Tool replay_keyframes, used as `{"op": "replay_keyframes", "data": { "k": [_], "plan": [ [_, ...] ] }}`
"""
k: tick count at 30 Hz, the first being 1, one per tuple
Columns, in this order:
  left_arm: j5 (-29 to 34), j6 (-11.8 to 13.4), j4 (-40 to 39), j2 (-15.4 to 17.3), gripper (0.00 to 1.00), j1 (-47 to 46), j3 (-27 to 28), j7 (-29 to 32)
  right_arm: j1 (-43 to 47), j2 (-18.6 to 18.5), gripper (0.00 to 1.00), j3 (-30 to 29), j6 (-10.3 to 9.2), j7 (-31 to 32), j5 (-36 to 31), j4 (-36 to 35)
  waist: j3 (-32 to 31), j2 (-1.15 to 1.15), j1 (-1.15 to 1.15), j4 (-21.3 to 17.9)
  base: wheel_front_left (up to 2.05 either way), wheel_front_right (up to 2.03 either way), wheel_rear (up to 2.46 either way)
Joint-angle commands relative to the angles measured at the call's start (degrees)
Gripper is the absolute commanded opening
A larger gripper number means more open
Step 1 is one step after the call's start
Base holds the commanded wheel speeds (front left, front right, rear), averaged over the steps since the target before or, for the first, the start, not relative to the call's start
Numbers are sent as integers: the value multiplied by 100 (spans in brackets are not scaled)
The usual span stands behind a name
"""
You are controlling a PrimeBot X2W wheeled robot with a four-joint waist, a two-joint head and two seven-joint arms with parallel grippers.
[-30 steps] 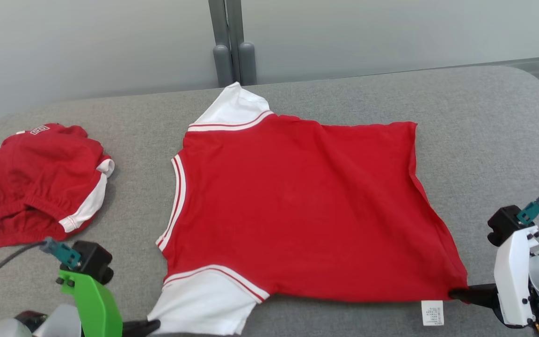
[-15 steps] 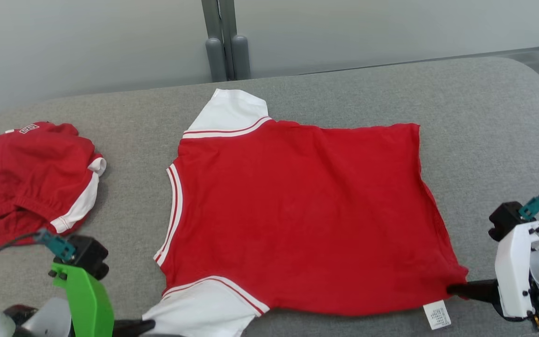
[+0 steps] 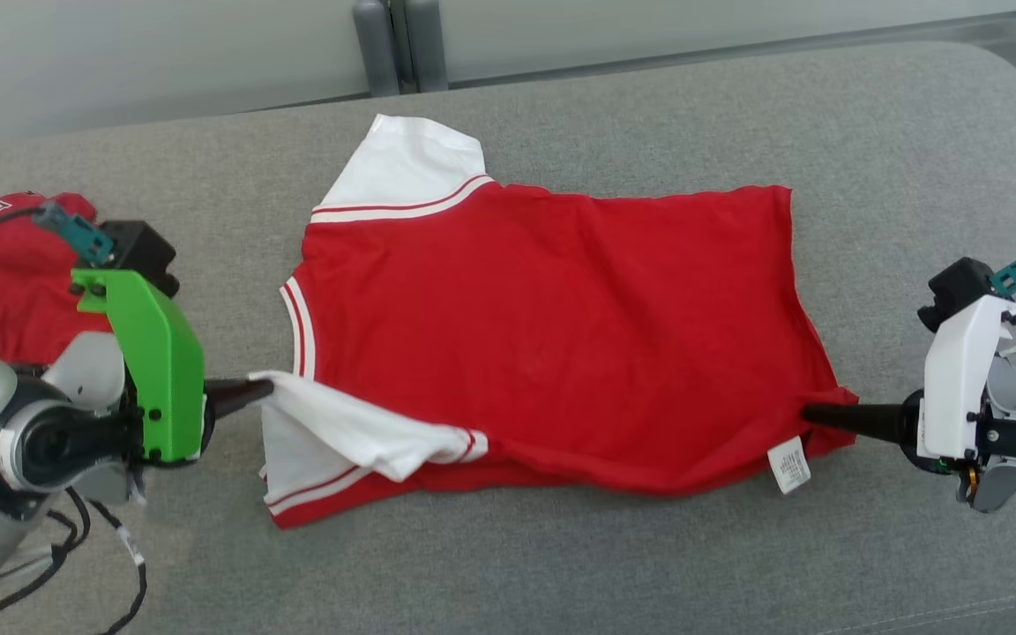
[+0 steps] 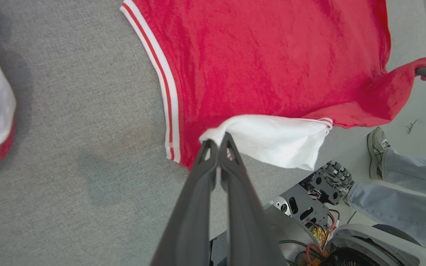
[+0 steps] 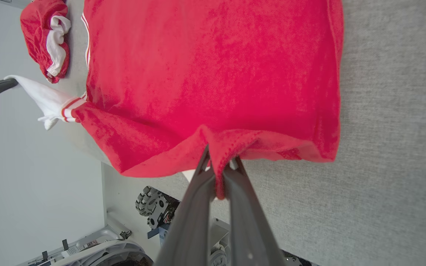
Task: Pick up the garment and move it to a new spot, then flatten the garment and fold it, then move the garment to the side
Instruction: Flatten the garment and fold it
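In the head view, the red fabric shirt with white sleeves (image 3: 552, 326) lies spread across the middle of the grey cloth-covered counter (image 3: 870, 132), its near side raised. The left end effector (image 3: 252, 391) pinches the near white sleeve (image 3: 340, 428), and the right end effector (image 3: 817, 413) pinches the near hem corner (image 3: 830, 401). The left wrist view shows that grip clamped on the sleeve's cuff. The right wrist view shows bunched red hem pinched tight. This looks like the fold step; next, both grippers should open and release the sleeve and hem where they are.
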Motion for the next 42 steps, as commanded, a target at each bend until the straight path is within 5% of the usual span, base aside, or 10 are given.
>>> {"op": "replay_keyframes", "data": {
  "k": [1, 12, 14, 15, 16, 22, 29, 32, 35, 42],
  "plan": [
    [93, -61, 208, -108, 0, -216, 29, 5, -111, 29, 0, -20, 0, -7, 125, 100, 199, 0, 0, -105, 0, 0, 0],
    [396, -484, 1744, -792, 0, -895, 6, -172, -657, 532, 0, 73, 0, -69, 534, 872, 575, 0, 0, -297, 0, 0, 0],
    [430, -557, 1976, -885, 0, -929, -11, -226, -766, 646, 39, 121, 0, -86, 522, 1044, 593, 0, 0, -305, 0, 0, 0],
    [480, -583, 2105, -935, 41, -962, -17, -291, -810, 698, 76, 144, 0, -101, 514, 1137, 591, 0, 0, -303, 0, 0, 0],
    [520, -610, 2198, -983, 100, -973, -31, -335, -840, 735, 100, 166, 0, -133, 508, 1216, 578, 0, 0, -297, 0, 0, 0],
    [700, -926, 2574, -1105, 100, -916, -65, -697, -969, 780, 100, 156, 0, -625, 313, 1514, 308, 0, 0, -190, 0, 0, 0],
    [1204, -1076, 2283, -960, 100, -519, 128, -2180, -707, 656, 100, -138, 0, -2781, -762, 1088, -123, 0, 0, -52, 0, 0, 0],
    [1539, -813, 2011, -908, 100, -185, 256, -3122, -436, 615, 100, -281, 0, -3797, -1137, 944, -280, 0, 0, 9, 0, 0, 0],
    [1860, -429, 1676, -856, 100, 205, 395, -4030, -116, 627, 100, -570, 0, -4130, -1481, 885, -398, 0, 0, 64, 0, 0, 0],
    [2211, 552, 866, -941, 100, 1295, 704, -5711, 1366, 1343, 100, -3069, 0, -4155, -3051, 749, -583, 0, 0, 169, 0, 0, 0]
  ]
}}
